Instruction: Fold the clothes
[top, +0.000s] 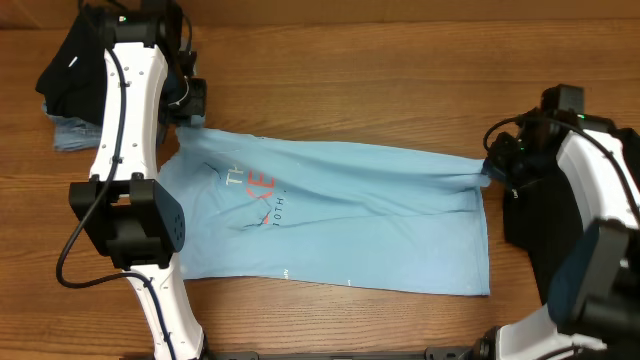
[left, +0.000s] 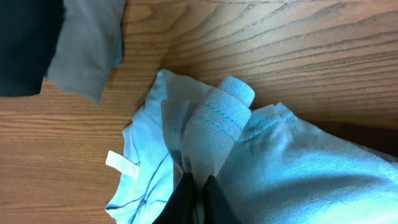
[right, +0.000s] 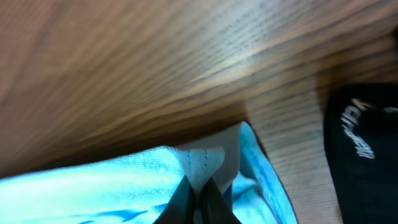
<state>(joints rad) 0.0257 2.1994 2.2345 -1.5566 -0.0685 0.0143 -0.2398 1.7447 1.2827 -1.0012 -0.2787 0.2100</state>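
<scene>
Surface (top: 400, 60) of brown wood, with a blue shirt (top: 340, 225) across the middle, its far edge held up off the wood, pulled long from side to side. Coral and white letters (top: 256, 190) facing up on the shirt, nearer its left end. Small folds in the cloth, running toward each pinched corner.

At the far left corner of the shirt, left hand (top: 190, 118) shut tight on a bunch of cloth. Same grip up close from the left wrist: dark fingertips (left: 180, 202) squeezed together on a thick rolled hem. Small white tag (left: 121, 165) just beside it, on a part of the shirt lying on the wood.

At the far right corner, right hand (top: 490, 172) also shut tight on the shirt. Up close from the right wrist: fingertips (right: 180, 199) pressed together, with a thin fold of blue cloth sticking up past them.

In the far left corner of the surface, black garment (top: 75, 65) partly under the left arm, with a small white mark on it. Grey-blue cloth (top: 70, 135) peeking out from under it. Near the right hand, another dark cloth (right: 357, 124) with white print, apart from the shirt, bare wood between the two.
</scene>
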